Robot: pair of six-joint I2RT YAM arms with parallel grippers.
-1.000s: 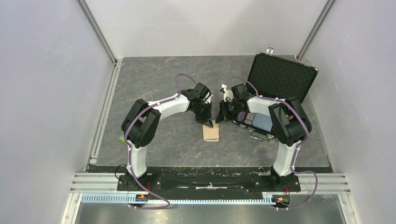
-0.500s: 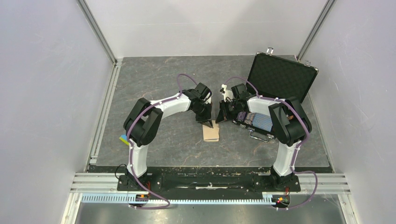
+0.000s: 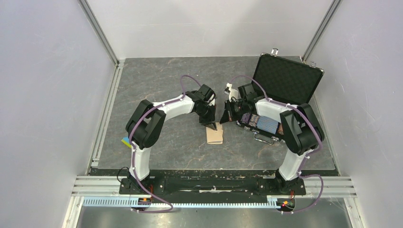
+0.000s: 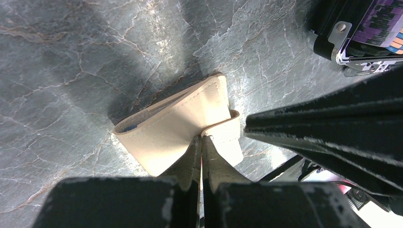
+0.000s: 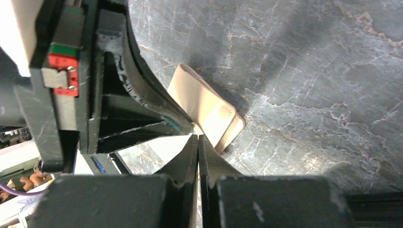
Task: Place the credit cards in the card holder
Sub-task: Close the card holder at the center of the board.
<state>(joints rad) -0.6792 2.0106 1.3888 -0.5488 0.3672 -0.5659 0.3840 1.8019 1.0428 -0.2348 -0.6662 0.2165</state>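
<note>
1. My left gripper (image 4: pixel 202 138) is clenched, its two fingers pressed flat together with no gap showing. The tips come down on the small tan leather-like folding card holder (image 4: pixel 171 126), right where its short snap tab (image 4: pixel 229 140) wraps over the edge. I cannot tell whether a layer of leather is caught between them.
2. My right gripper (image 5: pixel 198 138) is clenched too and grasps nothing. Its tips hang just beside the same tab corner of the wallet, apart from it and almost nose to nose with my left fingers.
3. The card holder lies folded shut on the dark grey marbled table (image 3: pixel 157 80), between my two arms and on the near side of both sets of tips. Seen from above, its tab is on the right-hand edge, toward the open case. At the edge farthest from the tab, a sliver of light blue lining shows.
4. I cannot pick out either of the two thin pale credit cards in these views. Neither is in my fingers.
5. As I judge it, the wallet must be opened before any card can go in, so the next move turns on that tab. My left arm is the nearer one, already touching it. My right would need only a short reach back toward the bases and to its left.
6. The open black foam-lined case (image 3: pixel 285 78) sits to the right, beside my right arm.
</note>
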